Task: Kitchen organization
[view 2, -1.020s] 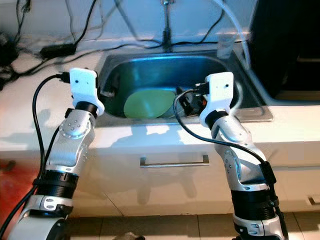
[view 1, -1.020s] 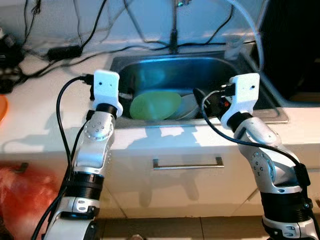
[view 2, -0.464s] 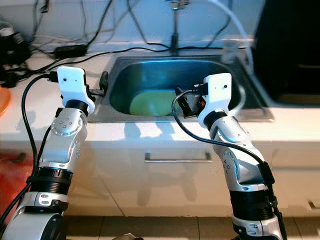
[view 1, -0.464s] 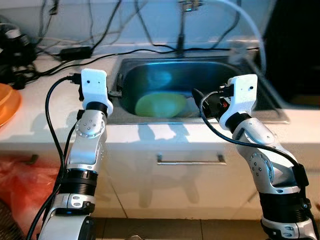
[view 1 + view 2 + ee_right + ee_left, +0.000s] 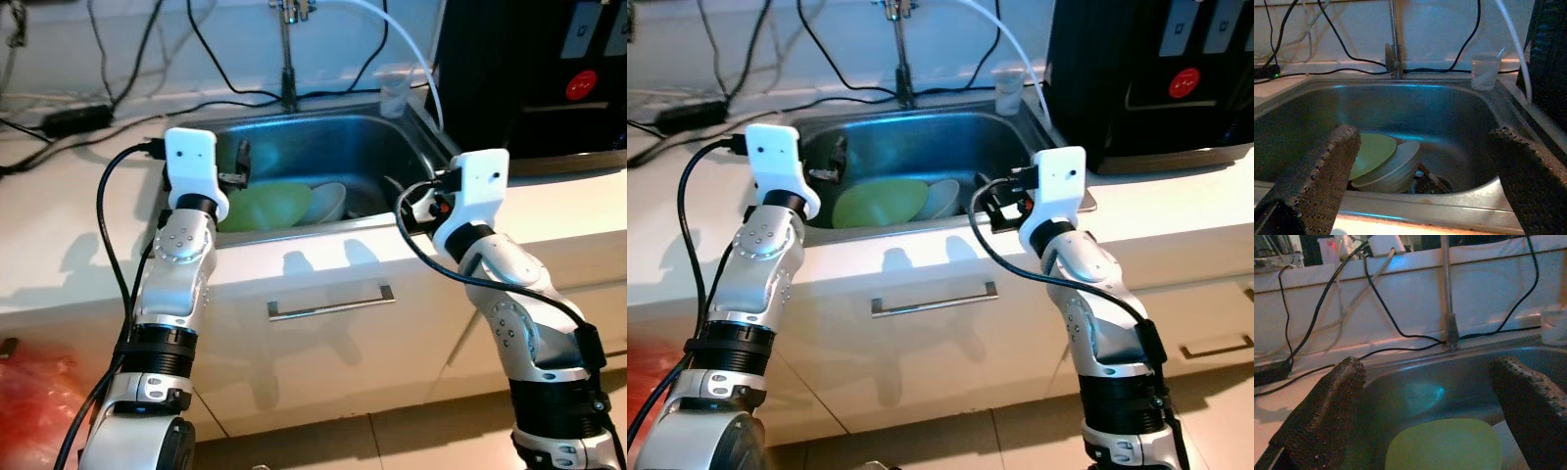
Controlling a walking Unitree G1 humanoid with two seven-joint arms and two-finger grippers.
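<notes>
Dishes, a green plate (image 5: 263,205) and white bowl (image 5: 1393,166), wait mid-frame in the sink (image 5: 333,137); left gripper (image 5: 1442,426) and right gripper (image 5: 1425,181) hover with jaws spread, holding nothing, ready to reach.

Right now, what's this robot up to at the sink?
It stands at the kitchen sink, both arms raised over the front edge. The left gripper and right gripper are open and hold nothing. In the basin lie a green plate and a white bowl. Nothing has been picked up yet.
</notes>
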